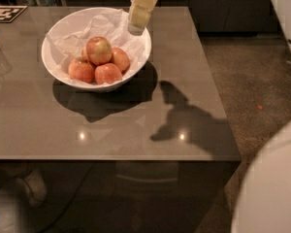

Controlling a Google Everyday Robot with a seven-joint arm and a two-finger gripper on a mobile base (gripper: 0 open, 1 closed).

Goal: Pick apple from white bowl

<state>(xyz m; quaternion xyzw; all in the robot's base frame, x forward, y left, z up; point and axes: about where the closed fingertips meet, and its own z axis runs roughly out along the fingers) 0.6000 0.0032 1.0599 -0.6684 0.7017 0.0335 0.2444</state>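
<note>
The white bowl (56, 64), lined with crumpled white paper, stands at the back left of the grey table (136, 125). Several apples lie in it. The apple (99, 50), red-pink with a yellow-green patch, sits on top of the plainer red-orange ones (108, 74). My gripper (135, 29) is cream-coloured and comes down from the top edge of the camera view. It hangs above the bowl's back right rim, to the right of the apple and apart from it. It holds nothing that I can see.
A black-and-white marker tag (1, 12) lies at the table's back left corner. The arm's shadow (184, 123) falls on the table's right part. The table's right edge borders dark floor (252, 81). My white body (274, 188) fills the lower right.
</note>
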